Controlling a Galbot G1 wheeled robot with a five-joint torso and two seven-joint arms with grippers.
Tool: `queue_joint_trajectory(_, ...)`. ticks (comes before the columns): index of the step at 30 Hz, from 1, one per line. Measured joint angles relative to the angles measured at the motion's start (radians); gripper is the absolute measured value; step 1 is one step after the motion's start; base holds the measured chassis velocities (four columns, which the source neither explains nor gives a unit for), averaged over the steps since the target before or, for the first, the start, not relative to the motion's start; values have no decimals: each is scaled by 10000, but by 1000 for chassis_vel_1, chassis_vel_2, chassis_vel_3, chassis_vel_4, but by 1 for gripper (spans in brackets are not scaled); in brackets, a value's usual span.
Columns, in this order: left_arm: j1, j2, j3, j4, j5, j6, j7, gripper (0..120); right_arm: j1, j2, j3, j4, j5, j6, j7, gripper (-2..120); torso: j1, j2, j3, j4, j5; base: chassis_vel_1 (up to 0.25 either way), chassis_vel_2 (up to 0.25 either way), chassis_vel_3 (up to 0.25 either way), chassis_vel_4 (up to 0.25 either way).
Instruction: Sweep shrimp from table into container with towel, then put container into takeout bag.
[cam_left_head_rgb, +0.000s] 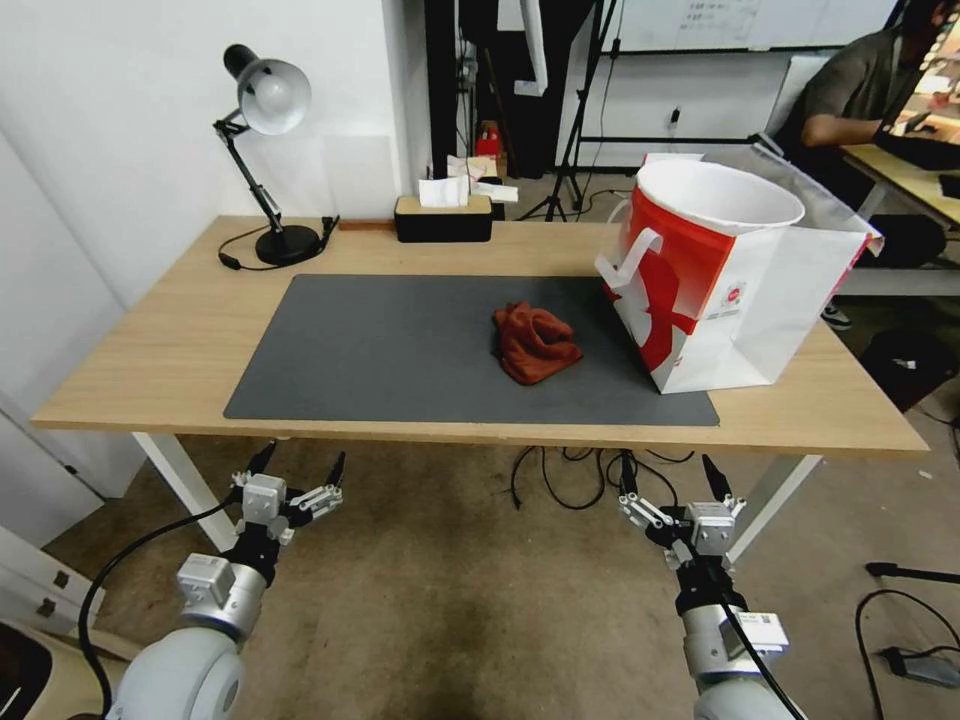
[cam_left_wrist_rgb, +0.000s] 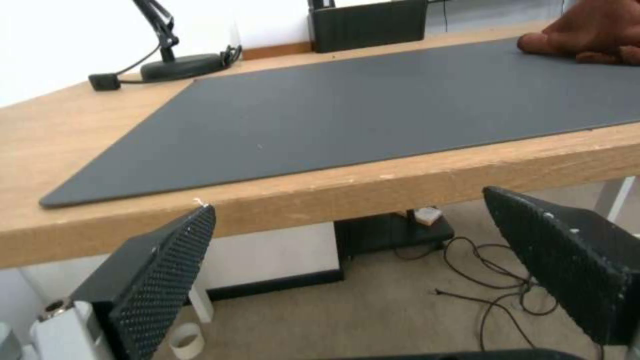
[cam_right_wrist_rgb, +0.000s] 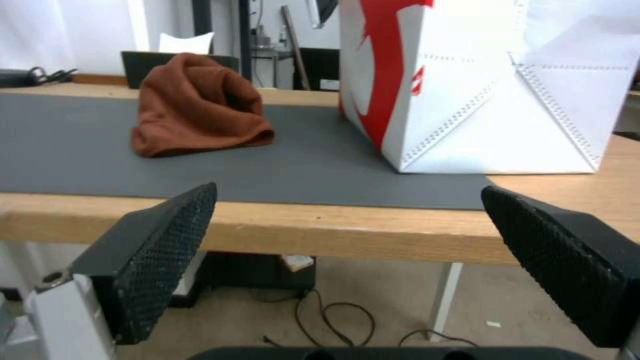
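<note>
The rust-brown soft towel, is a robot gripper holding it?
No, the rust-brown soft towel lies crumpled on the dark grey mat, while both grippers are held in front of the table edge.

Both arms hang low in front of the near edge of the surface (cam_left_head_rgb: 150, 390), a little above its top and not touching it. The left arm comes up from the robot's lower left, and its grey wrist points up toward the near left part of the edge. The left gripper (cam_left_head_rgb: 298, 468) has its two black fingers (cam_left_wrist_rgb: 163, 270) spread wide apart (nothing is between them). The right arm comes up from the lower right, in front of the near right part of the edge. The right gripper (cam_left_head_rgb: 672, 472) also has its fingers (cam_right_wrist_rgb: 167, 252) spread wide, holding nothing.
</note>
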Motion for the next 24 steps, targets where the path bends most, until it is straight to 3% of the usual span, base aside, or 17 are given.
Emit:
queue_joint_trajectory(9,-8,-115,-45,64,-38,-79,61,100,64,-204,-31,0,218,-11,-967,100,0,-1,0,2,0,0,0,0,0)
queue_joint_trajectory(24,-8,-117,-91,102,78,-72,52,100,73,-232,-37,25,268,-39,-1126,100,0,-1,0,1,-1,0,0,0,0)
